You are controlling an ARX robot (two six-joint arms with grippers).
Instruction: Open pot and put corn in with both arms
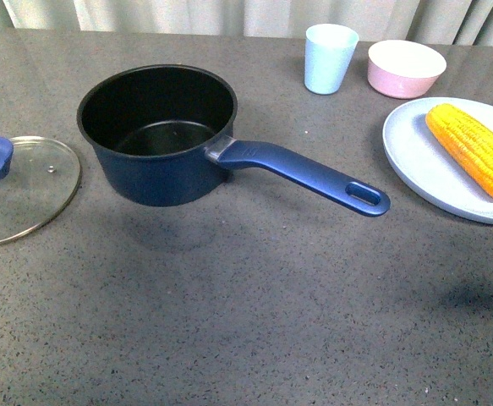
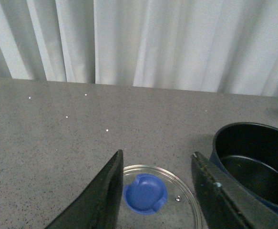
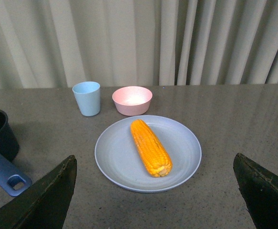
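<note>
Pot (image 1: 157, 135) open and upright on the grey speckled table (image 1: 246, 321); pale curtain (image 1: 187, 15) behind.
Jaws of my left gripper (image 2: 157, 153) stand apart, with the lid (image 2: 186, 200) showing between them, flat on the table just left of the pot. Jaws of my right gripper (image 3: 154, 160) gape wide toward the plate (image 3: 115, 162), where the corn (image 3: 150, 147) lies. Cup (image 1: 329, 57) and bowl (image 1: 406, 68) sit near the curtain.

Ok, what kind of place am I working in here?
Likely a staged test tabletop, not a real kitchen: speckled grey table, pale curtains behind, and a pot, corn on a plate.
</note>
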